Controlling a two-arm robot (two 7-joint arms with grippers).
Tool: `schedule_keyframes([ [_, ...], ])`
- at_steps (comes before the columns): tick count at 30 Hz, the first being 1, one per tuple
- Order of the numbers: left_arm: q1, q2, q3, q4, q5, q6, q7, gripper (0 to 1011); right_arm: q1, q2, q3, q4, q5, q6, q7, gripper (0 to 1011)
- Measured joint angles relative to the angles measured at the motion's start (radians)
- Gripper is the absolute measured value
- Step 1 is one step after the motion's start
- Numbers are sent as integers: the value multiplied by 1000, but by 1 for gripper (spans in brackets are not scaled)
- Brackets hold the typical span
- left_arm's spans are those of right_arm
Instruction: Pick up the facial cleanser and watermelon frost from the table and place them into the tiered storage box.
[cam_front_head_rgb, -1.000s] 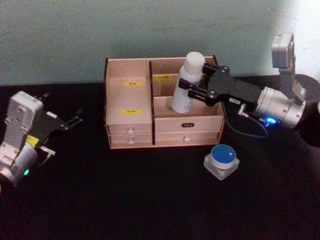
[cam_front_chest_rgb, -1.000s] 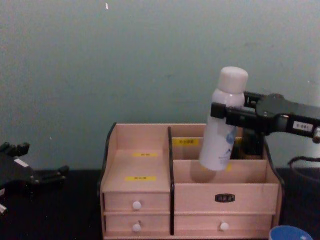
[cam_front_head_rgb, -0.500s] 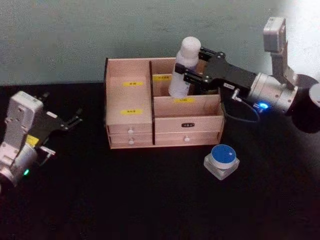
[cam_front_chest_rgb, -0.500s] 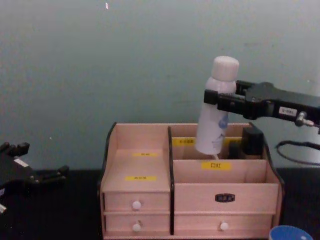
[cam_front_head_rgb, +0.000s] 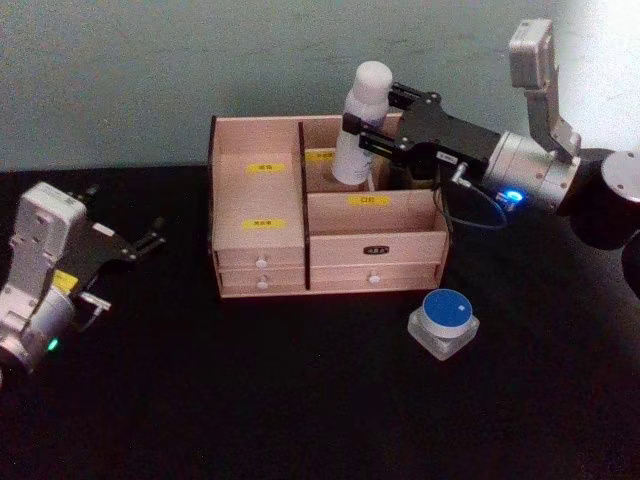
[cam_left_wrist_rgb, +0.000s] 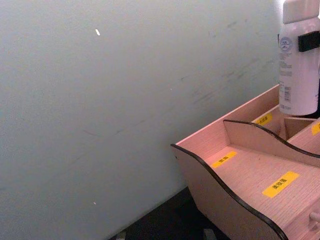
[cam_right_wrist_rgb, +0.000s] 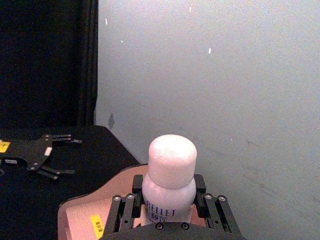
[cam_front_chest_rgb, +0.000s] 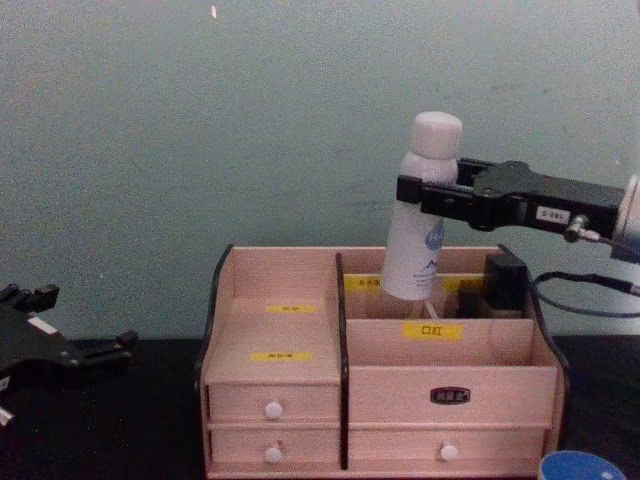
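The right gripper (cam_front_head_rgb: 372, 132) reaches over the pale wooden tiered storage box with yellow labels and white-knobbed drawers (cam_front_head_rgb: 375, 250), its black fingers pinching the tall white facial cleanser bottle (cam_front_chest_rgb: 420, 240) just below the cap. The bottle leans slightly, its base hanging in the mouth of the rear right compartment. The squat clear watermelon frost jar with a blue lid (cam_front_head_rgb: 444, 322) sits on the black table (cam_front_head_rgb: 300, 400) near the box's front right corner. The left gripper (cam_front_head_rgb: 122, 218) hangs well off to the left, fingers spread.

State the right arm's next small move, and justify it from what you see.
Probably move a little further left while lowering: the right gripper holds the facial cleanser with its base at the mouth of the rear right compartment of the tiered storage box, not yet seated. The left gripper sits parked at the left.
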Motion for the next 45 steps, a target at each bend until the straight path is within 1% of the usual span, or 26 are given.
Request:
schedule_keyframes([
  [12, 0, 0, 0, 0, 0, 0, 0, 1001, 48, -37, 6, 92, -23, -18, 16, 592],
  [34, 0, 0, 0, 0, 0, 0, 0, 1001, 86, -78, 15, 171, -64, -32, 29, 592],
  [45, 0, 0, 0, 0, 0, 0, 0, 1001, 110, -103, 21, 229, -85, -49, 36, 592],
])
